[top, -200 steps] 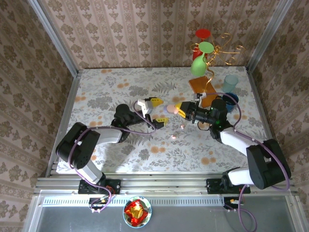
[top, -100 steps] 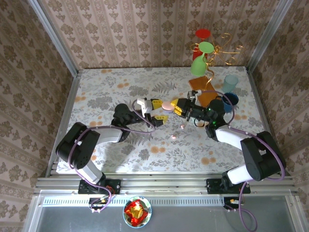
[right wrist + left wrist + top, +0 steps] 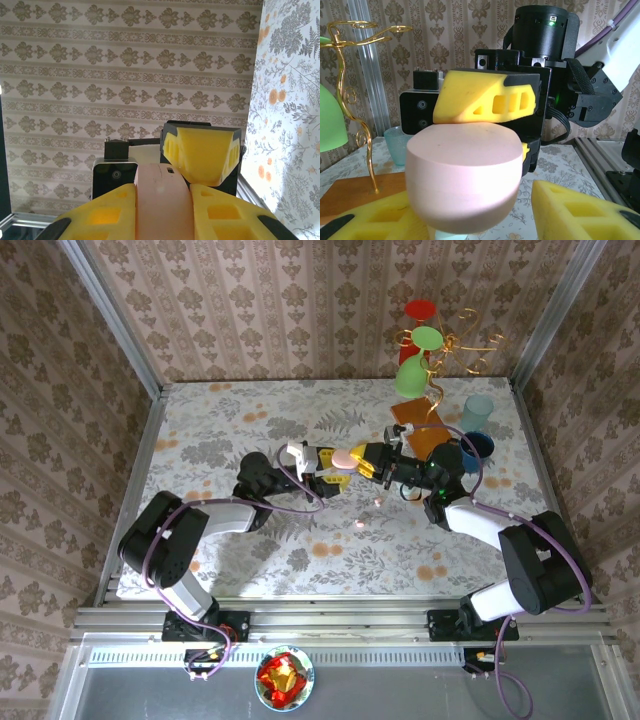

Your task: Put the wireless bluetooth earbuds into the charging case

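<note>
The floral table (image 3: 250, 540) carries 2 pink earbuds (image 3: 360, 524), an orange board (image 3: 412, 412) and a teal cup (image 3: 477, 410).

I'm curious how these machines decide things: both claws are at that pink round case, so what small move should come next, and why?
Probably the left claw should close onto the pink case. The right claw grips it from the other side, but a gap shows between the case and one of the left claw's fingers.
</note>
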Controlling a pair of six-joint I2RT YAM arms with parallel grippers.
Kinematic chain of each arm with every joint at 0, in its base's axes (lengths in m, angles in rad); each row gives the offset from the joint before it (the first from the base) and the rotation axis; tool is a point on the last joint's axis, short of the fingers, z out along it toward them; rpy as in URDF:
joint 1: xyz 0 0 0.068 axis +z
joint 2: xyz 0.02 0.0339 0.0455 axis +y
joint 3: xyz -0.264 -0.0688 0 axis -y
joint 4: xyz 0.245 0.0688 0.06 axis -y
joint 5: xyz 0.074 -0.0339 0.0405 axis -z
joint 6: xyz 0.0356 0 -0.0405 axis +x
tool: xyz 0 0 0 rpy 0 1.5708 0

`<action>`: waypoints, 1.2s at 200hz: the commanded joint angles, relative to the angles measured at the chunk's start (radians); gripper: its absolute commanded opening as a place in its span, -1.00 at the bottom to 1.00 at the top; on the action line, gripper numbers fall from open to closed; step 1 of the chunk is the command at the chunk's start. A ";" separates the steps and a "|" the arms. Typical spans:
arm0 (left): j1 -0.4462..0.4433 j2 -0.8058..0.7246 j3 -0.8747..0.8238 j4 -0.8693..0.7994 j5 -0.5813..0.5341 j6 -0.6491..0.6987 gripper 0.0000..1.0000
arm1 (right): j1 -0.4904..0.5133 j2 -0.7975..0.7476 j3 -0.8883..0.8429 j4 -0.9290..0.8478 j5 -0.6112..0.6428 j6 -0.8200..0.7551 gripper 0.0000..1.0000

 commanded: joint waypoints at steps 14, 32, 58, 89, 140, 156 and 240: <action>0.000 0.009 0.028 0.035 0.005 -0.020 -0.04 | 0.006 -0.007 0.020 -0.065 -0.030 -0.064 -0.91; 0.001 0.006 0.024 0.035 0.001 -0.020 -0.04 | 0.003 -0.010 0.015 -0.072 -0.031 -0.070 -0.91; 0.002 -0.004 0.017 0.036 -0.008 -0.013 -0.03 | 0.003 -0.027 0.013 -0.096 -0.030 -0.084 -0.91; 0.005 -0.009 0.018 0.035 -0.005 -0.009 -0.02 | -0.002 -0.042 0.010 -0.114 -0.032 -0.094 -0.91; -0.001 0.003 0.023 0.035 0.030 -0.002 0.08 | -0.001 -0.049 0.013 -0.066 -0.032 -0.051 -0.92; -0.002 0.003 0.019 0.036 0.030 0.001 0.07 | -0.001 -0.049 0.018 -0.053 -0.035 -0.043 -0.92; -0.001 0.002 0.006 0.037 0.034 0.019 -0.02 | -0.005 -0.031 0.007 0.021 -0.029 -0.001 -0.92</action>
